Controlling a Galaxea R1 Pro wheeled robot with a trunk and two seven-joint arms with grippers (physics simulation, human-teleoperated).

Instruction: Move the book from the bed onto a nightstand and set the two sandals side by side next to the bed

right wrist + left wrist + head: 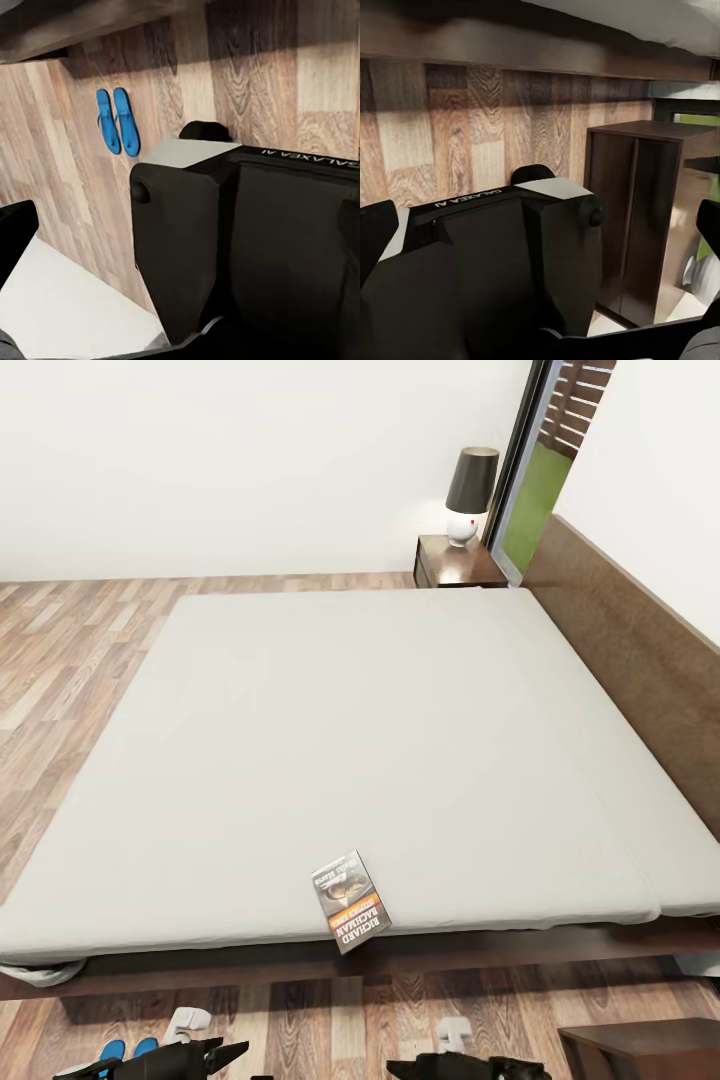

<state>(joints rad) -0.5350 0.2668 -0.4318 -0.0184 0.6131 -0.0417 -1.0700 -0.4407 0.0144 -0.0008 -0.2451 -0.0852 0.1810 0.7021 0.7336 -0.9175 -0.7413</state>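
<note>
The book (350,900) lies flat on the grey mattress of the bed (330,740), at its near edge, with the orange band and white lettering showing. One nightstand (458,563) stands at the far side by the headboard, and another nightstand (645,1048) is on the near side at the right, also seen as a dark cabinet (641,217). The two blue sandals (118,121) lie side by side on the floor next to the bed frame; the sandals (127,1049) are just left of my left arm. Both arms are tucked low in front of my trunk. The left gripper's fingers (375,236) and the right gripper's fingers (15,232) stand wide apart with nothing between them.
A lamp (468,490) with a dark shade stands on the far nightstand. A tall window (540,470) is behind it. The brown headboard (640,660) runs along the right. Wood-plank floor (70,660) lies left of the bed and in front of it.
</note>
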